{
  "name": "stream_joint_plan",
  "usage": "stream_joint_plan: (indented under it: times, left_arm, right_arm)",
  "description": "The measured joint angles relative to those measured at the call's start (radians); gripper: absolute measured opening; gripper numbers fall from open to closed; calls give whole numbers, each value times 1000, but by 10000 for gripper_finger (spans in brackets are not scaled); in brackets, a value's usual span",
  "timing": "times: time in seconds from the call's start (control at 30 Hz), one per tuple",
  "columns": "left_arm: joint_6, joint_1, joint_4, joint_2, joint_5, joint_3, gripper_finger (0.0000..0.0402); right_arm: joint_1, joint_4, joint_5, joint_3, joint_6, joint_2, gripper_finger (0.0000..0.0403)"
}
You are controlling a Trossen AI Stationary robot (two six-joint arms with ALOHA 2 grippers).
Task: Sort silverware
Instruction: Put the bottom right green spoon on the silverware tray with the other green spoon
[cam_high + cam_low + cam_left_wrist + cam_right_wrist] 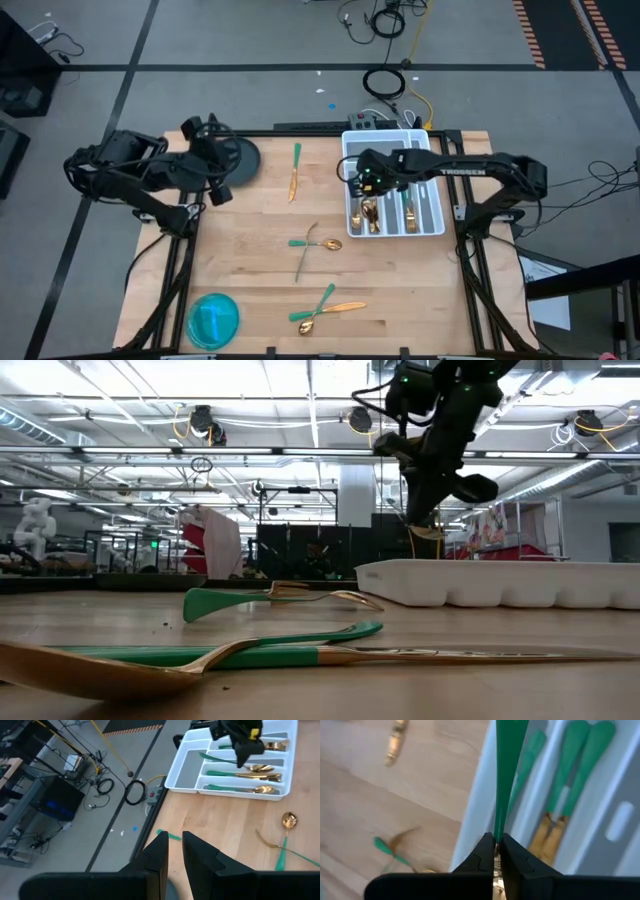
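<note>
My right gripper (365, 181) hangs over the left edge of the white tray (346, 150) and is shut on one piece of silverware (507, 780) with a teal handle. Its gold end is hidden, so I cannot tell what kind of piece it is. Several pieces (372, 214) lie in the tray's compartments, gold heads toward the near side. On the wood lie a knife (295, 170), a crossed spoon and fork (315, 245), and two more pieces (325, 308). My left gripper (175, 852) waits high at the far left, open by a narrow gap and holding nothing. My right gripper pinches the piece between its two fingertips (485, 851), about where the teal handle (499, 827) meets the gold metal. The fingers slant steeply down. The handle runs on past the fingertips along their line, lifted clear above the tray's left wall (475, 805).
A blue round bowl (213, 318) stands at the near left corner. A dark round disc (244, 160) lies at the far left under my left arm. Cables and a power strip (372, 120) lie just beyond the far edge. Bare wood shows between the scattered pieces.
</note>
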Motion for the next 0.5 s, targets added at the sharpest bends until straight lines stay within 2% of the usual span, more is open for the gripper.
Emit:
stream_joint_plan:
  times: [0.17, 0.5]
  left_arm:
    - [6, 16, 0, 0, 0, 0, 63]
    - [6, 40, -3, 0, 1, 0, 63]
  right_arm:
    - [0, -113, -9, 63, -8, 50, 0]
    - [0, -154, -44, 138, -34, 165, 0]
